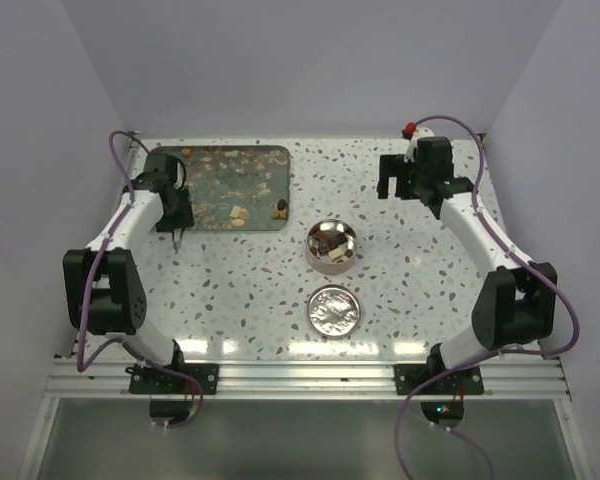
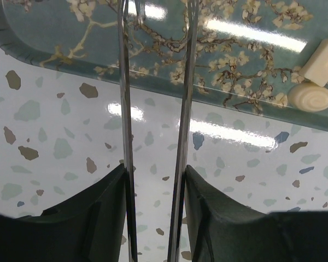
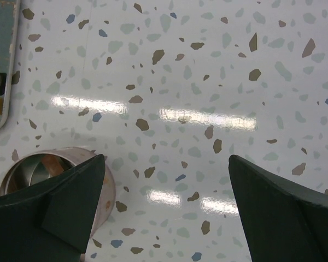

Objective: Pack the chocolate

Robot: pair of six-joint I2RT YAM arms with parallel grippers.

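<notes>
The speckled table [image 1: 240,300] carries a floral tray [image 1: 210,170] at far left, seemingly the pickup spot. The right gripper [image 1: 405,180] hangs wide open and empty at far right, out of the way. The left gripper [image 2: 156,11] hovers just beside the tray's near edge, its thin blades slightly parted with nothing between them. The round tin [image 1: 308,248] sits centre, part-filled, its lid [image 1: 334,309] laid nearer. More chocolate [image 1: 242,215] lies on the tray

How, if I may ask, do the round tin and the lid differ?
The tin stands deeper and holds chocolate pieces; the lid lies flat and holds nothing. The tin sits farther back, the lid nearer the front. Both are round, shiny metal.
</notes>
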